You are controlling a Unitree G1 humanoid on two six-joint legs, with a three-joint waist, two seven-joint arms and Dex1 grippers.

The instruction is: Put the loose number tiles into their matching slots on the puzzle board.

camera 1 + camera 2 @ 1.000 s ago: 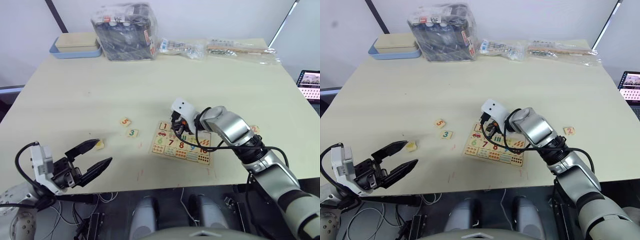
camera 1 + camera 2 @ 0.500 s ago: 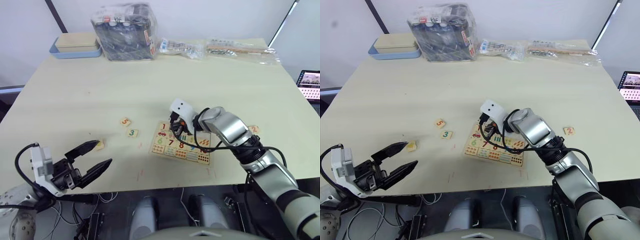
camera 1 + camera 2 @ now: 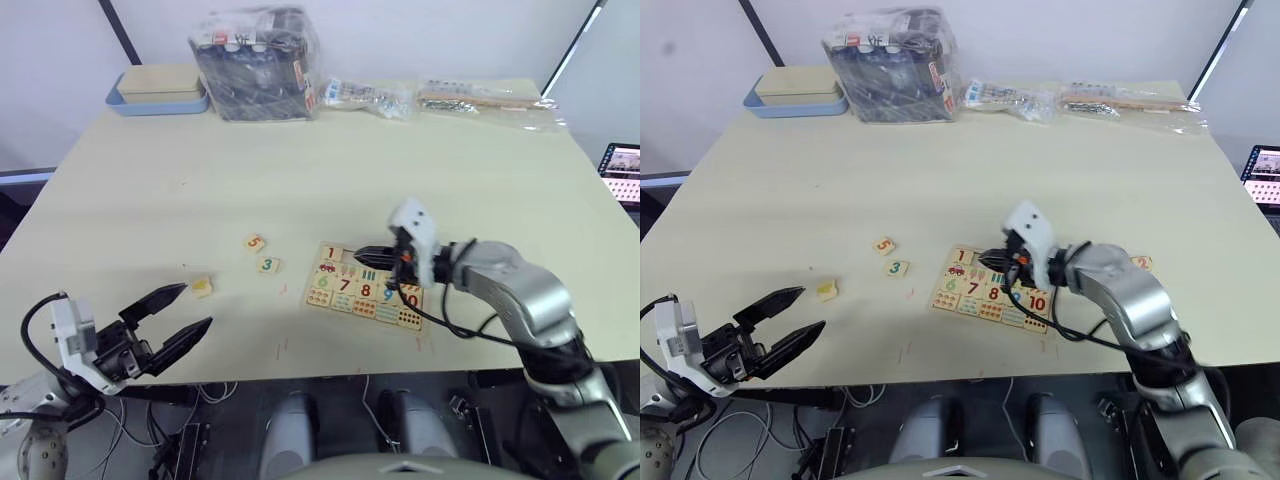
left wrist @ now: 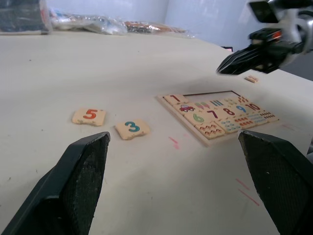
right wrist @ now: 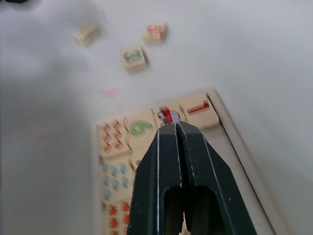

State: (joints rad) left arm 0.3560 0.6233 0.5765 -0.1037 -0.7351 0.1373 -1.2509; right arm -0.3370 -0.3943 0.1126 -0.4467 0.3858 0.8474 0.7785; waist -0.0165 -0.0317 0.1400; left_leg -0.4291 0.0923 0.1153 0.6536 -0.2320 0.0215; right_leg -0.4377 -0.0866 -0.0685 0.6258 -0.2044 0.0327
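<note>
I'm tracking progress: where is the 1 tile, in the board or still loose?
In. The 1 tile sits in the puzzle board's corner slot, level with its neighbours.

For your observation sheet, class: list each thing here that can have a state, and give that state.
Puzzle board: flat on the table, top row mostly unfilled.
Tile 1: seated in the board's top corner slot.
Tile 5: loose on the table.
Tile 3: loose on the table.
Left hand: open, holding nothing.
Right hand: shut, over the board.
</note>
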